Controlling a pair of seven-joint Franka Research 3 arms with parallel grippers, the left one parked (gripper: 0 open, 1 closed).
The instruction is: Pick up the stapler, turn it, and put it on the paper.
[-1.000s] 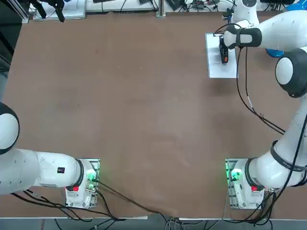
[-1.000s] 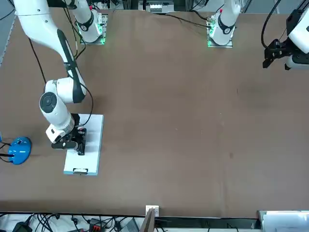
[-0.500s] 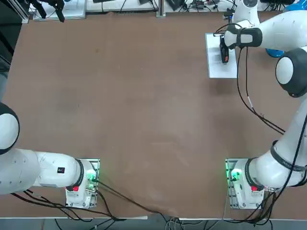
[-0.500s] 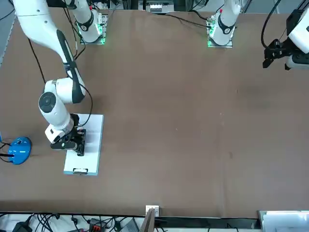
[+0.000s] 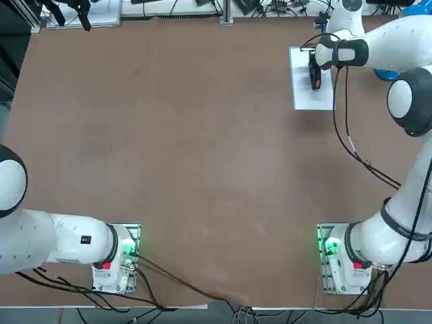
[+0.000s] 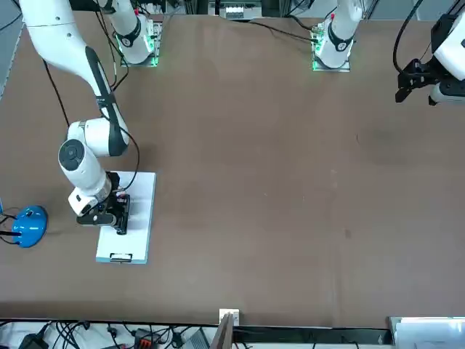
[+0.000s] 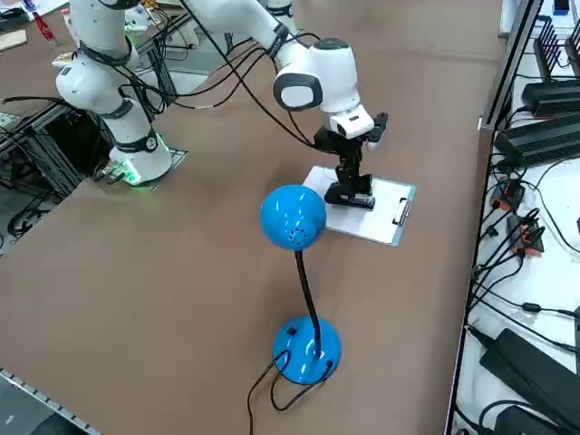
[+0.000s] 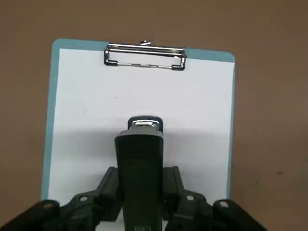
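Brown desk (image 5: 189,155) surface carries the paper (image 5: 302,86), a white sheet on a pale blue board near the far right corner in the top view, its shiny metal clip (image 8: 145,56) at the short end farthest from the robot. The right end effector (image 8: 140,185) hangs over the middle of this sheet, its two fingers (image 8: 109,185) pressed against the sides of the stapler (image 8: 140,166) and pinching it between them. The stapler is black with a red patch showing at one end in the top view, and it lies lengthwise along the sheet, its metal-tipped nose pointing toward the clip. In the right side view the stapler (image 7: 350,194) sits low at the sheet's surface under the fingers; whether it rests fully on the paper or is held just above it cannot be told. A blue desk lamp (image 7: 294,219) stands on the desk just beside the paper, on the robot's right, with its round base (image 6: 30,225) clear of the sheet.
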